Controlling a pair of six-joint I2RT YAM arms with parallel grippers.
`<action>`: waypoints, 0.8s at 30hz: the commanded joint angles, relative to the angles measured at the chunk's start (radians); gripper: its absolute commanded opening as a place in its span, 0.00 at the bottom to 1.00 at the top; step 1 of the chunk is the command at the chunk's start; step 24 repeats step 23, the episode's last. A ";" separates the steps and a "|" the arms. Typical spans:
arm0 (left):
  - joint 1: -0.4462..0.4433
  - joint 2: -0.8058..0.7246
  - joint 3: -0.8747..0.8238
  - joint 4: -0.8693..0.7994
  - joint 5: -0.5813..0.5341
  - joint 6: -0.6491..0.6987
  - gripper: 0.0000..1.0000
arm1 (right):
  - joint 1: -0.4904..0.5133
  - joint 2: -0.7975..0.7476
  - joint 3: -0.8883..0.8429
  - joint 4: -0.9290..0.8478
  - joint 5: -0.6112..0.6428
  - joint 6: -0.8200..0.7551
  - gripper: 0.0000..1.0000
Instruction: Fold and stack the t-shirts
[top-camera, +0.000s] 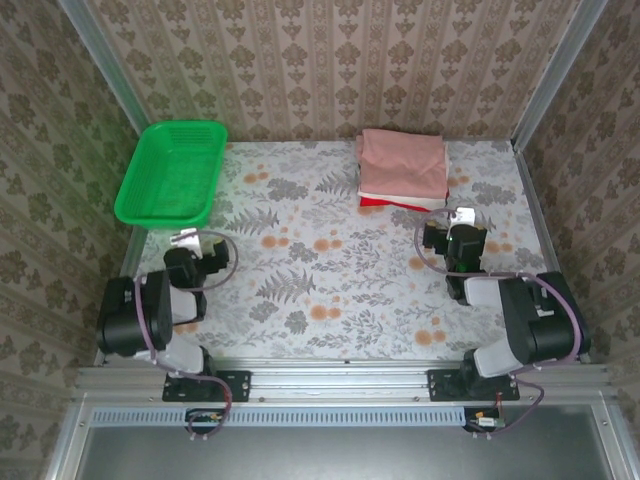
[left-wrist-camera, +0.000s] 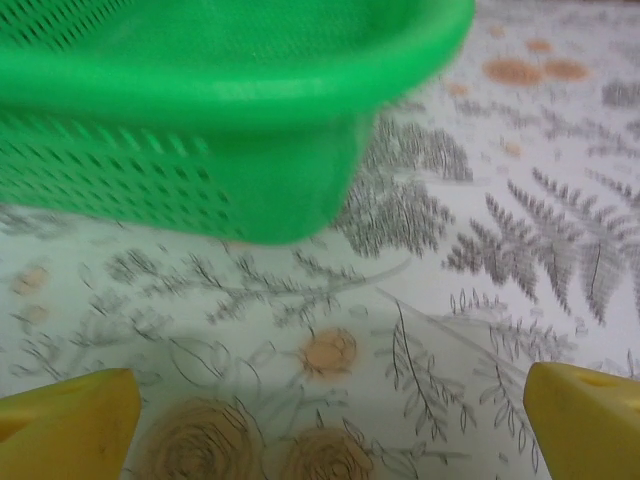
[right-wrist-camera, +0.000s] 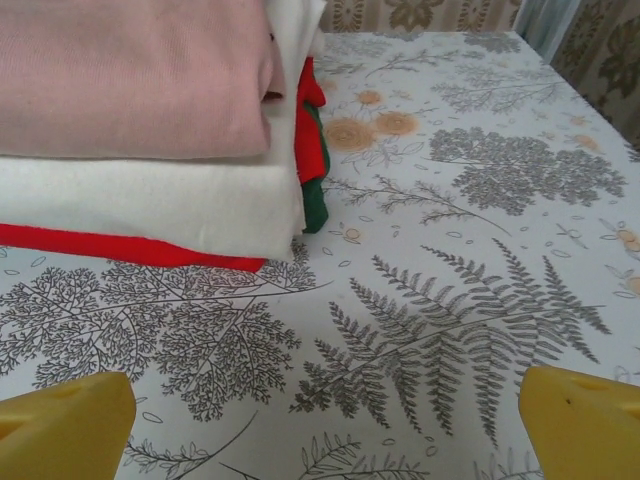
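Sitting at the far edge of the floral table (top-camera: 320, 290), right of centre, is one stack of three folded t-shirts: pink shirt (top-camera: 403, 160) on top, cream shirt (right-wrist-camera: 150, 205) under it, red shirt (right-wrist-camera: 120, 248) lying at the bottom. A dark green edge (right-wrist-camera: 315, 200) is poking out beside the red; cannot tell what. One green mesh basket (top-camera: 172, 172) is standing far left. Left gripper (left-wrist-camera: 325, 425) is hovering near the basket, jaws spread wide, gripping nothing. Right gripper (right-wrist-camera: 325, 425) is facing the stack, also spread and empty.

The left arm (top-camera: 138, 312) and right arm (top-camera: 530, 322) are black and blocky, with purplish looping cables (top-camera: 234, 258); the left pincer (left-wrist-camera: 320, 425) and right pincer (right-wrist-camera: 325, 425) have yellow fingertips (left-wrist-camera: 65, 425).
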 joint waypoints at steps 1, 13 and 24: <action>-0.035 -0.016 0.103 -0.010 0.021 0.046 1.00 | -0.020 0.061 -0.013 0.185 -0.026 0.004 1.00; -0.102 -0.016 0.170 -0.143 -0.066 0.102 1.00 | -0.024 0.032 -0.004 0.118 -0.027 0.015 1.00; -0.102 -0.018 0.168 -0.140 -0.065 0.102 1.00 | -0.024 0.033 -0.003 0.119 -0.035 0.012 1.00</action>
